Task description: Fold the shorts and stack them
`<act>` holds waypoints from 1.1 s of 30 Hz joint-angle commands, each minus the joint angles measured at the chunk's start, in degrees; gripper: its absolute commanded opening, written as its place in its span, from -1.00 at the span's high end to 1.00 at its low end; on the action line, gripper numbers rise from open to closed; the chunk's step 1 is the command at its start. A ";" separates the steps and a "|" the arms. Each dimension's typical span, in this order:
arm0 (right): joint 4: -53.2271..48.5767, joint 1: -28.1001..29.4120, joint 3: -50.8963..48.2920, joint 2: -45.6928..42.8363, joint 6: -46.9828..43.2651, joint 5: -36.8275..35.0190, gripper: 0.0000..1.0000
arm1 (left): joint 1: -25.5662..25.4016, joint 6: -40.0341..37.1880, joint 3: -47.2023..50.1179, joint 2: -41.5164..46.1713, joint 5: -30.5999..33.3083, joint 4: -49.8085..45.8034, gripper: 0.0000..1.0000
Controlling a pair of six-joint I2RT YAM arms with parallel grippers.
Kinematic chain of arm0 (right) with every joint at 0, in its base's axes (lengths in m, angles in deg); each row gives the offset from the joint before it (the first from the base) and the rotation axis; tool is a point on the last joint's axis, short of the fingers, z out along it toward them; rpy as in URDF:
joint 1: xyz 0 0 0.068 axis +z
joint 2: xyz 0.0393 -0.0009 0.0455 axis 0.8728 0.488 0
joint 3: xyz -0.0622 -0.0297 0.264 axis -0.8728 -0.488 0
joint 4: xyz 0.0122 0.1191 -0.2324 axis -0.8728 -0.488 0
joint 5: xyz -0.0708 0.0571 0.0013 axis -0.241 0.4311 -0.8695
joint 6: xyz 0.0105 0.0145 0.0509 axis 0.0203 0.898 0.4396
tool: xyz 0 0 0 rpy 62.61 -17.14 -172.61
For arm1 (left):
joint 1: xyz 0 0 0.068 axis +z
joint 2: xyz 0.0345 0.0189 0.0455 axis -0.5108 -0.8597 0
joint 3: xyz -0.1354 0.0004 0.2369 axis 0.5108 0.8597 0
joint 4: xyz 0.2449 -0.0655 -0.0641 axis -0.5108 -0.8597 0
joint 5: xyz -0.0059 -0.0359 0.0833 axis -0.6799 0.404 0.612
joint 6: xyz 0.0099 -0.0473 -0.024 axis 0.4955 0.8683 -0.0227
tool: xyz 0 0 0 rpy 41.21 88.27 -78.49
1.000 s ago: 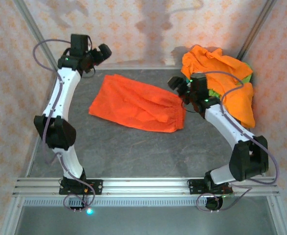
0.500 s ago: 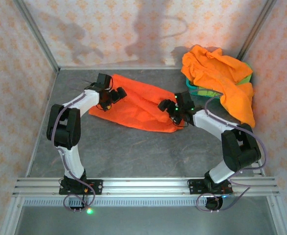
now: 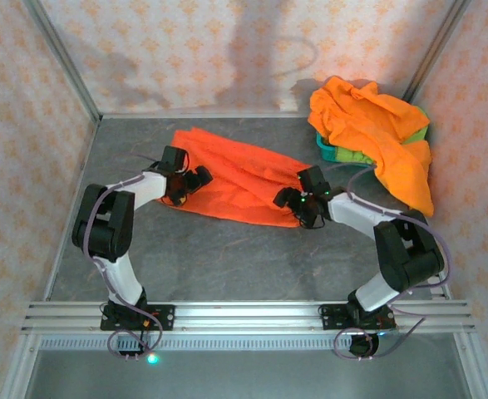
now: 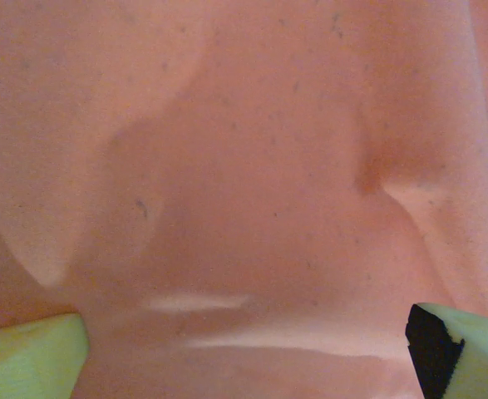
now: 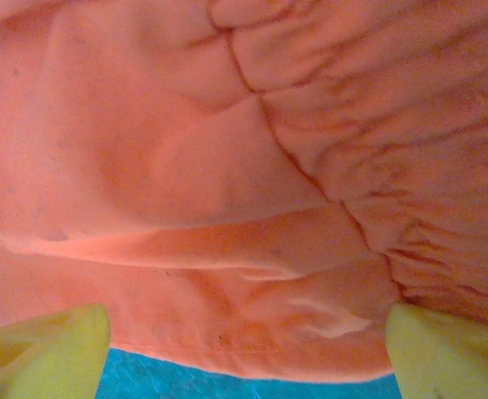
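Orange shorts lie spread and wrinkled, waist gathered; both jaws gape wide, gripping nothing.

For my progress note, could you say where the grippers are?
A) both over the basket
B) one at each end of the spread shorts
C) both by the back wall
B: left gripper at the left end of the spread shorts, right gripper at the right end.
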 commanded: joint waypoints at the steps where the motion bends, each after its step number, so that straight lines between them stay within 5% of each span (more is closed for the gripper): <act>1: -6.10 -0.08 -2.61 -4.81 -3.79 3.14 -0.70 | 0.31 -1.37 5.26 4.28 3.91 -4.85 -0.98; 9: -15.25 -0.05 5.11 -15.82 -16.08 -7.38 -0.69 | 0.35 -7.73 7.47 20.10 -1.49 -6.89 -0.93; 15: -20.75 -3.37 20.93 -3.10 -22.99 -13.78 -0.53 | 0.25 -13.21 6.82 28.12 -3.45 -3.07 -0.93; 19: -19.80 -5.18 28.96 5.86 -23.93 -13.50 -0.31 | -0.04 -12.17 6.70 25.58 -4.50 -1.24 -0.93; 29: -19.31 -6.07 38.46 19.96 -22.68 -12.77 -0.15 | -0.97 -7.61 10.42 12.70 -4.01 10.05 -0.90; 33: -19.21 -6.22 39.44 23.40 -22.35 -13.74 0.17 | -0.95 -7.59 11.09 8.33 -3.26 11.89 -0.90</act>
